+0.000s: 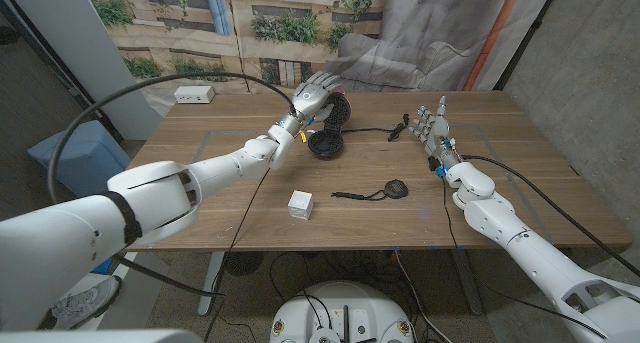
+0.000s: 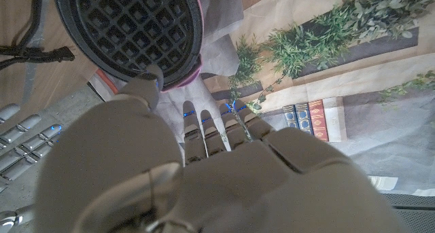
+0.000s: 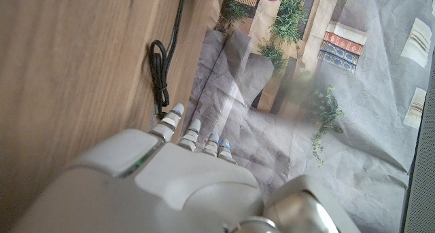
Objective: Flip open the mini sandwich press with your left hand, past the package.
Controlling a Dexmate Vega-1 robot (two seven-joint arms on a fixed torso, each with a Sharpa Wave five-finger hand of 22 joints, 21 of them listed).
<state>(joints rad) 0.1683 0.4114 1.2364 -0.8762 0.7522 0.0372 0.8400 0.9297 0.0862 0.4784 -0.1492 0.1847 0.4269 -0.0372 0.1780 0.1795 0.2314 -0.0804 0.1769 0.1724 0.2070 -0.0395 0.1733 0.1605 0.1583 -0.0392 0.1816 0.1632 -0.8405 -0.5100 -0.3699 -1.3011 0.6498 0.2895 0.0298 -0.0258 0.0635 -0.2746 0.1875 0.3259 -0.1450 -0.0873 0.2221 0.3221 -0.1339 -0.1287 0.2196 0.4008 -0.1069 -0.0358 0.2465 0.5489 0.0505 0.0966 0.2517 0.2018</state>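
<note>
Press [image 1: 327,129], round with black waffle-grid plates, is standing open near the wooden table's [image 1: 200,198] far edge, its lid raised against the left hand's [image 1: 314,93] fingertips [image 2: 151,77]. A small white boxy package [image 1: 301,204] is sitting toward the near edge. The right hand [image 1: 434,128] is standing with fingers spread, holding nothing.

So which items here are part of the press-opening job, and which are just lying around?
Job:
- mini sandwich press, lid already up
- left hand, at the lid
- small white package

Lying about:
- black round item with strap
- white power strip
- right hand, idle
</note>
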